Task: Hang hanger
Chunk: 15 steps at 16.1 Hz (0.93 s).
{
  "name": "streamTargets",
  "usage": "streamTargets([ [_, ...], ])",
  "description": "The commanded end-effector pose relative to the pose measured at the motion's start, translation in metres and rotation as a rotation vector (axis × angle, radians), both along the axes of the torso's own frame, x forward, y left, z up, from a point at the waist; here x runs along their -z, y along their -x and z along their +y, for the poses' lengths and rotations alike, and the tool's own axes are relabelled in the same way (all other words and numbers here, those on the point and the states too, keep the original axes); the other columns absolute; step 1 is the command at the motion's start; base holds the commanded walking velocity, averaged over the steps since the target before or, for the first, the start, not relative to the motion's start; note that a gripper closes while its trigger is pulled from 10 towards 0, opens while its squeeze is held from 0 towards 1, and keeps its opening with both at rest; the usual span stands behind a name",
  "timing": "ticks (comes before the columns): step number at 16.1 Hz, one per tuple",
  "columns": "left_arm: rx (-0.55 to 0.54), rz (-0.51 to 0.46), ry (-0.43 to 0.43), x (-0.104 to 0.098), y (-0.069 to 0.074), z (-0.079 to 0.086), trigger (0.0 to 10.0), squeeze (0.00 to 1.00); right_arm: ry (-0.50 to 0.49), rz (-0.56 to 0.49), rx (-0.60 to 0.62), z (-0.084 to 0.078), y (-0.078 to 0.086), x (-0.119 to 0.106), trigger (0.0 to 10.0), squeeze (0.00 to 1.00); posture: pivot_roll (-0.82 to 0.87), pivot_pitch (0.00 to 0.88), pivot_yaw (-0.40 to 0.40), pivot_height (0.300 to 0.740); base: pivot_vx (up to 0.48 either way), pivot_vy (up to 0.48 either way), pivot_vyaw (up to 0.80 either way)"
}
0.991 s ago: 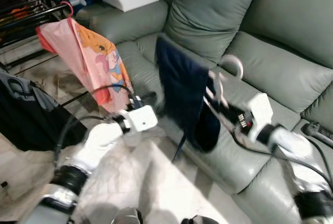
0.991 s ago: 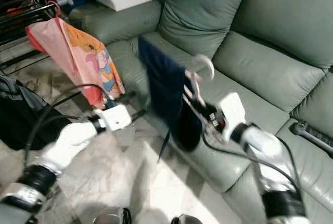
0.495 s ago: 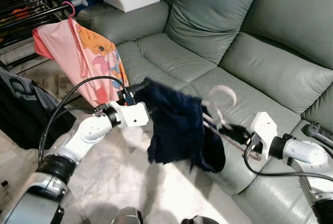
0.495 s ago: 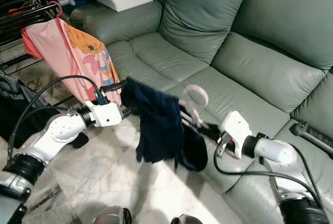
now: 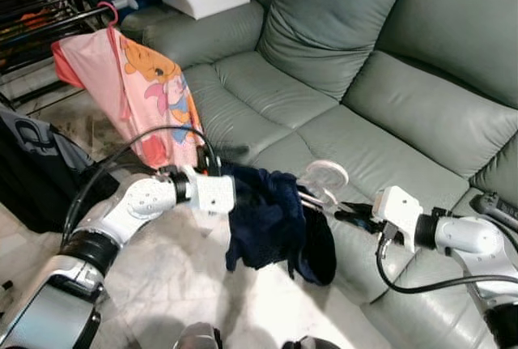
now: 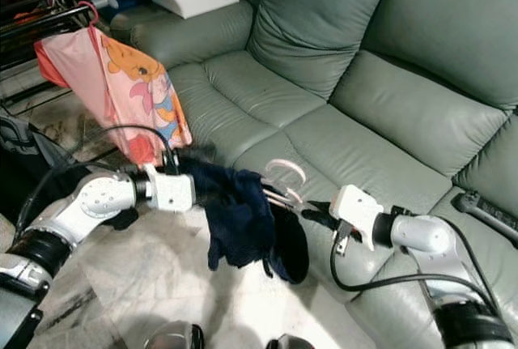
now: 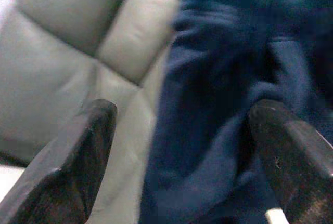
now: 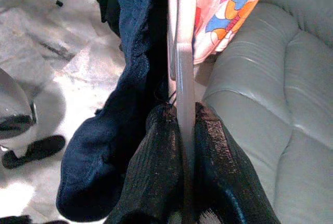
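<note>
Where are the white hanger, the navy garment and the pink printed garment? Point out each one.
white hanger (image 5: 327, 176): left eye view, on its curved hook.
navy garment (image 5: 267, 218): left eye view, on the bunched cloth below the hanger.
pink printed garment (image 5: 133, 90): left eye view, on its printed front.

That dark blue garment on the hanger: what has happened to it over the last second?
The right gripper, still shut on the white hanger, has swung it down from upright to nearly level, so the navy garment now droops low off the sofa edge. The left gripper has moved in against the cloth, fingers open. The pink shirt still hangs on its rack.
</note>
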<state>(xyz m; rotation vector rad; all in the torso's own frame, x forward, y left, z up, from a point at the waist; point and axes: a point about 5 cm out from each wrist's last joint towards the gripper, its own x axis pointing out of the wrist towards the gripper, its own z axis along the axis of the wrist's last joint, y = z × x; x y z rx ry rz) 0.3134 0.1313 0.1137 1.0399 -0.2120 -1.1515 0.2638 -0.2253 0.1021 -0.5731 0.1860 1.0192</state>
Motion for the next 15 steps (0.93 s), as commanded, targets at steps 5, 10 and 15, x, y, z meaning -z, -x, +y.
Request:
streamTargets([
  [5, 0.003, 0.029, -0.073, -0.005, -0.014, 0.000, 0.0, 0.00, 0.066, -0.085, -0.088, 0.006, -0.007, -0.009, 10.0, 0.00, -0.04, 0.043, 0.038, 0.740, 0.000, 0.000, 0.00],
  [10, 0.008, 0.088, -0.137, -0.002, -0.020, 0.001, 0.0, 0.00, 0.107, -0.128, -0.151, 0.011, -0.011, -0.011, 10.0, 0.00, -0.04, 0.039, 0.047, 0.740, 0.000, 0.000, 0.00],
  [15, 0.005, 0.136, -0.172, 0.008, -0.019, 0.002, 0.0, 0.00, 0.120, -0.168, -0.167, 0.015, -0.018, -0.015, 10.0, 0.00, -0.04, 0.035, 0.045, 0.740, 0.000, 0.000, 0.00],
])
